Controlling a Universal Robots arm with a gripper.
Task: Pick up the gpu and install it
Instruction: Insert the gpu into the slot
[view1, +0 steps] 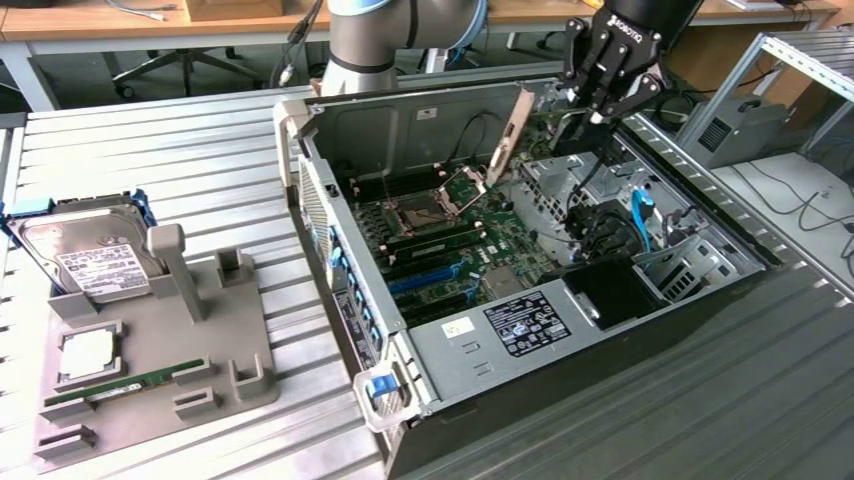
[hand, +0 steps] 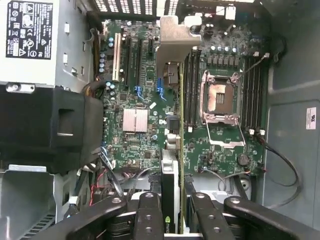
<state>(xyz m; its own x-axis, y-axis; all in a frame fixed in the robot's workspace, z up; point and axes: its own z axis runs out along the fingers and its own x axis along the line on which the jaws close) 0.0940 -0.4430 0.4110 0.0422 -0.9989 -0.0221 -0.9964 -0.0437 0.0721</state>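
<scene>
- A gray tray (view1: 220, 330) lies on the ridged metal table (view1: 174, 170), at the exterior view's left.
- A silver hard drive (view1: 87, 255) with a white sticker leans up at the back of the tray.
- A small square chip (view1: 87, 355) lies flat on the tray.
- A thin green memory stick (view1: 127, 384) lies just below the chip.
- A gray power box (view1: 521, 320) with a black sticker sits in the open computer case (view1: 587, 400).
- A blue cable (view1: 641, 220) hangs inside the case.

Arm (view1: 387, 40) chopped by the exterior view's upper edge; gpu's (hand: 171, 172) near end buried between the tool's (hand: 175, 202) fingers; label (view1: 530, 322) print unreadably small.
</scene>
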